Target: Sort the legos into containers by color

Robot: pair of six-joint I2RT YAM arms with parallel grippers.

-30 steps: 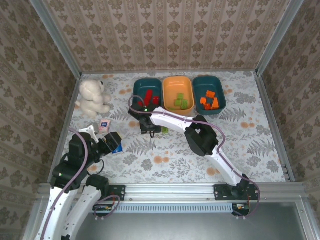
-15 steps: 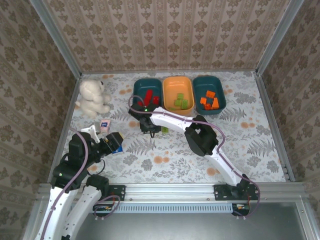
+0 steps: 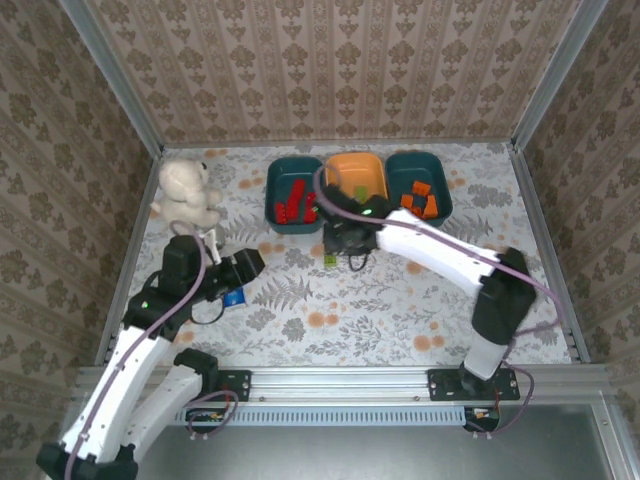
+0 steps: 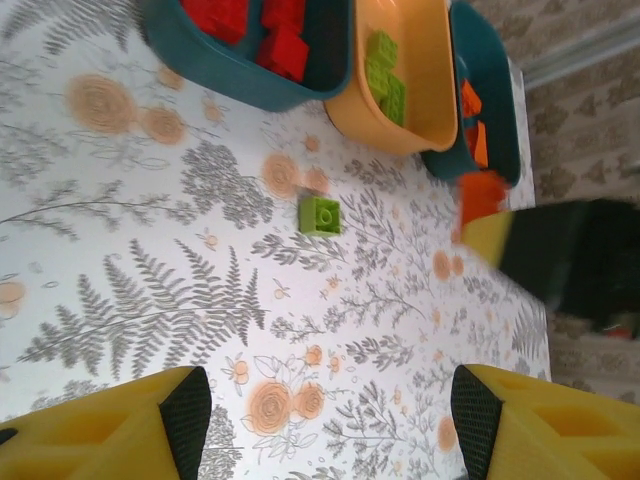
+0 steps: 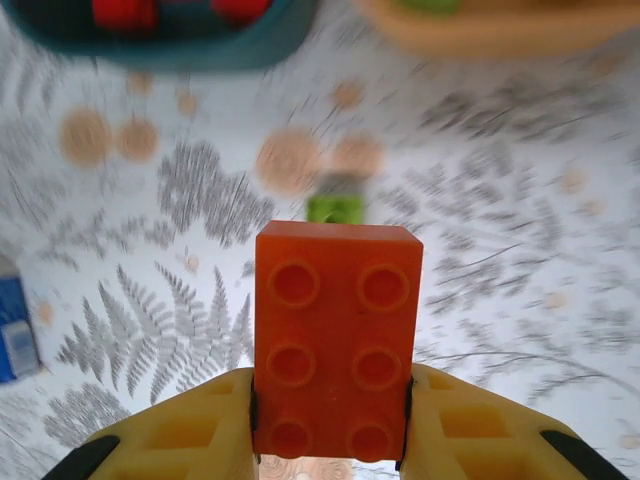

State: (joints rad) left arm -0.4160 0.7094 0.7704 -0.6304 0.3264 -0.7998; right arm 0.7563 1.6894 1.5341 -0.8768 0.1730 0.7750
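Orange lego in right gripper

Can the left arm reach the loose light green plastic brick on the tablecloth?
Probably yes. The left gripper is open, with bare tablecloth between it and the light green plastic brick. The right gripper, shut on an orange plastic brick, hangs close and may crowd it.

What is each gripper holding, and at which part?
The right gripper holds an orange lego, its fingers pressing the two long sides near one end. The left gripper is open and holds nothing.
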